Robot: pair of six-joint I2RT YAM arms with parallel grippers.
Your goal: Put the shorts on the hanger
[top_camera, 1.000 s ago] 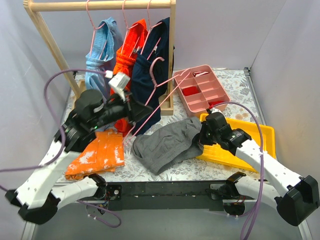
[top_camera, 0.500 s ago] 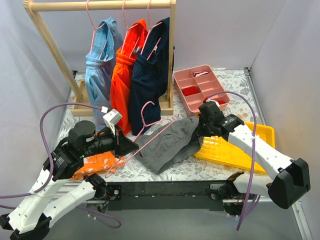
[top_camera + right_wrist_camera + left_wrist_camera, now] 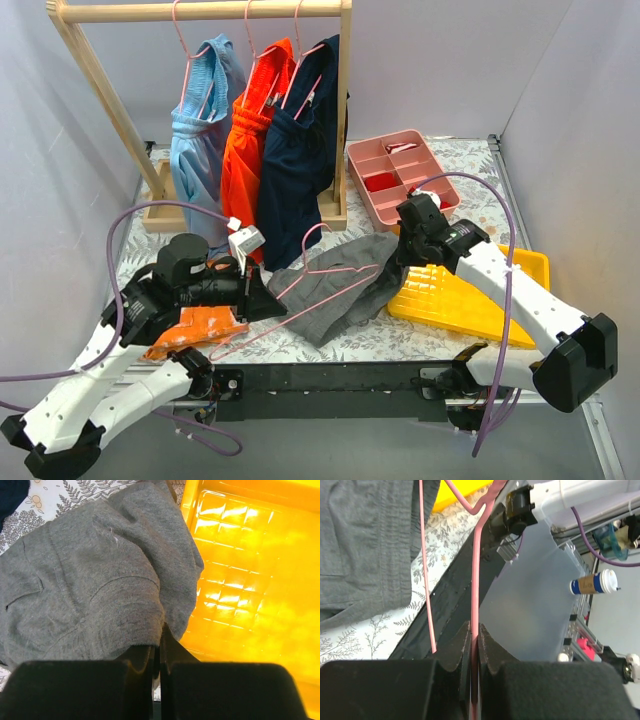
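Now that the left gripper [image 3: 475,635], clamped on the hanger [image 3: 475,580], has swung it low, its wire crosses the shorts [image 3: 340,290] mid-counter. The right gripper [image 3: 160,642] pinches their right edge, ready for threading.

yellow tray [image 3: 470,305], pink organiser [image 3: 390,141], perhaps a cup [image 3: 594,583]

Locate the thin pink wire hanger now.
Top view, left of centre: thin pink wire hanger pinched in the left pincer, hook end just beyond the back edge of the dark grey fabric shorts.
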